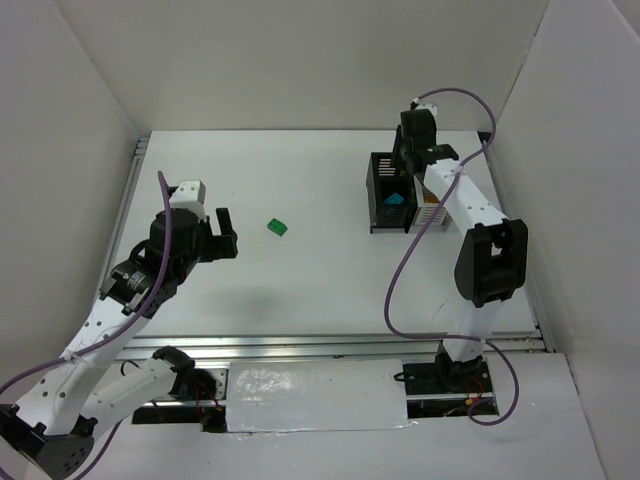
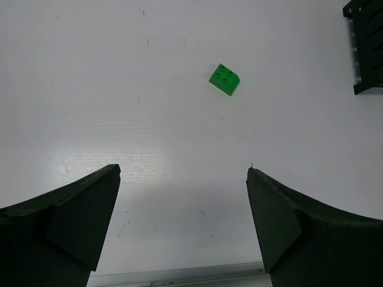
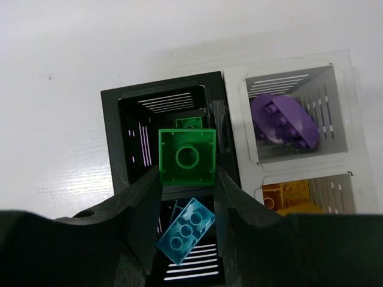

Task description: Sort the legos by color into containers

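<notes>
Left arm (image 1: 95, 330) leans up from its base at seven o'clock in the top view. The forearm angles toward one o'clock and the wrist is bent, so the left gripper (image 2: 183, 172) faces three o'clock. Its jaws stand wide apart, with both dark fingers (image 2: 78, 209) splayed at the lower corners of the wrist view. Over to the right arm (image 1: 468, 210): it rises from its base at five o'clock, black elbow high, white forearm stretching out toward eleven o'clock, wrist tipped downward. The right gripper (image 3: 187, 173) is clamped tight on a green brick (image 3: 187, 155), pinched by its sides between the two fingers.
</notes>
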Action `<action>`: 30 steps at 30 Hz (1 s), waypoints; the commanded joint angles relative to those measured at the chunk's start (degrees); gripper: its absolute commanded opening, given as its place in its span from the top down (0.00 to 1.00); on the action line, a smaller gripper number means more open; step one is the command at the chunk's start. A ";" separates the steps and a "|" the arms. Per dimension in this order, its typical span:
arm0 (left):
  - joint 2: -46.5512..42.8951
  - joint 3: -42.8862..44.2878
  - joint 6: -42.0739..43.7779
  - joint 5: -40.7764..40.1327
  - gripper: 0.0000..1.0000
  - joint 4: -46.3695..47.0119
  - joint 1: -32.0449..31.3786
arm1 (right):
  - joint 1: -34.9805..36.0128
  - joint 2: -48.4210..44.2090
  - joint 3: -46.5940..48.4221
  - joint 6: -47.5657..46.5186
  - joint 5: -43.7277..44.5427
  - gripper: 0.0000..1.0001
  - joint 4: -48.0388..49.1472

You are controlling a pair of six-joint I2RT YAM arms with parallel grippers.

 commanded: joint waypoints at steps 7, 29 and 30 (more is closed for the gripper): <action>0.51 0.38 0.43 -0.52 0.01 2.49 -0.09 | 0.05 -1.37 0.42 -0.40 -1.17 1.00 1.81; 0.33 0.11 0.42 -0.69 0.01 2.57 0.00 | -0.13 -2.42 -1.07 -0.49 -5.30 1.00 1.72; 0.33 0.20 0.42 -0.52 0.00 2.66 0.00 | -0.12 -2.42 -1.25 -0.66 -5.48 1.00 2.25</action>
